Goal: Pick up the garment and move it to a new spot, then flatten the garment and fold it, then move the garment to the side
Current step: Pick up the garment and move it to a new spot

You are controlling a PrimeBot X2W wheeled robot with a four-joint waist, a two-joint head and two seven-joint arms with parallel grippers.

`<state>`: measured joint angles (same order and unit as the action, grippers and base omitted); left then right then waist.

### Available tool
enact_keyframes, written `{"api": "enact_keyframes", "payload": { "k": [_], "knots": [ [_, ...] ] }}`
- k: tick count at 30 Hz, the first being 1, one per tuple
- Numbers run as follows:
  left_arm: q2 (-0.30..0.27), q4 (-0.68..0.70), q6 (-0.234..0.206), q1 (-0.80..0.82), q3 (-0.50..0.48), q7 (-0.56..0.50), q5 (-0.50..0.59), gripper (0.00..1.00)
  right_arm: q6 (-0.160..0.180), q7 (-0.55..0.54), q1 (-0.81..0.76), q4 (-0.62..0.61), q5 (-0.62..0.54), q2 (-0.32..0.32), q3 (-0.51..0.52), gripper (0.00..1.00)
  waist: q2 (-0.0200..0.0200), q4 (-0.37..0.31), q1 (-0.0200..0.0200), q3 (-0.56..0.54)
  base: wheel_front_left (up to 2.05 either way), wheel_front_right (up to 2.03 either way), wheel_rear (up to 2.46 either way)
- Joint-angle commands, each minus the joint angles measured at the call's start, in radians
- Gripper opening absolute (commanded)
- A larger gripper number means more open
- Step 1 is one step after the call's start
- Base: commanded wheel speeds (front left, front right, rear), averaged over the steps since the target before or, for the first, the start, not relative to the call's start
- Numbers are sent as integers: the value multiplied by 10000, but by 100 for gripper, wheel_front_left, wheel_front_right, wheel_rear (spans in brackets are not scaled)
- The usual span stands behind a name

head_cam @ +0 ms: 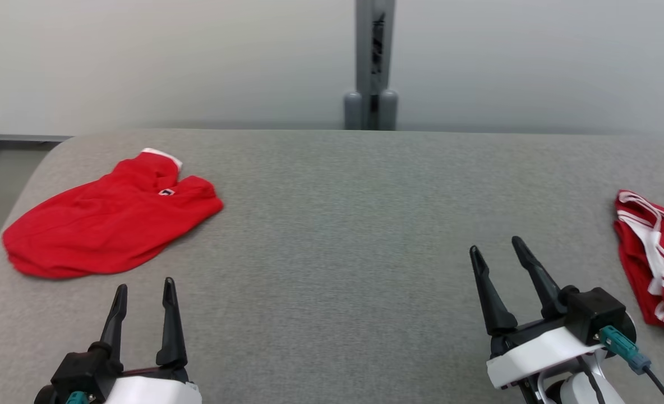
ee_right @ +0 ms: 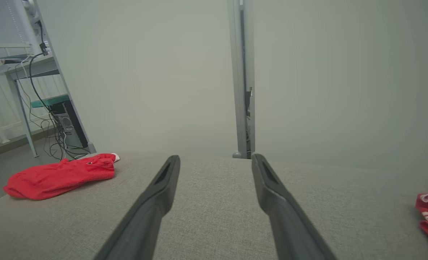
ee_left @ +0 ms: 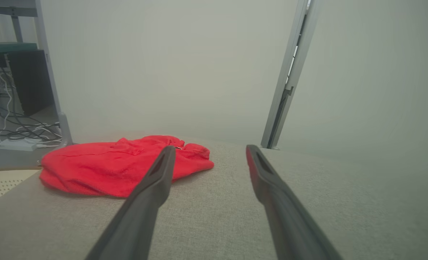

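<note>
Two red garments on the grey bench, both grippers empty.

The red garment (head_cam: 110,224) lay loosely flat at the bench's (head_cam: 332,224) far left, just beyond the left gripper (head_cam: 144,284). A folded red-and-white striped garment (head_cam: 654,264) sat at the right edge, beside the right gripper (head_cam: 496,245). Both grippers hovered low at the near side, jaws spread wide, touching neither garment.

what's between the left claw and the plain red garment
Bare grey fabric tabletop separates left claw from plain red cloth garment, in the head view
</note>
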<state>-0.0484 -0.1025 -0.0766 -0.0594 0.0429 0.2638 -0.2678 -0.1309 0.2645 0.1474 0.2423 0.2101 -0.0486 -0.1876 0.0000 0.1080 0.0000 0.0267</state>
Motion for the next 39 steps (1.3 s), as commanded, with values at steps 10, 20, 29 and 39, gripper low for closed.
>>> {"api": "enact_keyframes", "payload": {
  "k": [10,20,29,39],
  "knots": [
    [-40,104,25,-427,-284,-2,208,100,1,1,-299,101,192,-54,-527,100,0,1754,0,-579,0,0,0],
    [-40,161,20,-659,-324,-2,148,100,1,3,-406,146,376,-54,-799,100,0,2454,0,-748,0,0,0],
    [-41,193,-22,-767,-400,-2,187,100,1,3,-376,179,404,-53,-785,100,0,2422,0,-792,0,0,0],
    [-42,427,309,47,-1443,-2,414,100,1,1,17,8,94,-54,-775,100,0,1897,0,-125,0,0,0]
  ]
}}
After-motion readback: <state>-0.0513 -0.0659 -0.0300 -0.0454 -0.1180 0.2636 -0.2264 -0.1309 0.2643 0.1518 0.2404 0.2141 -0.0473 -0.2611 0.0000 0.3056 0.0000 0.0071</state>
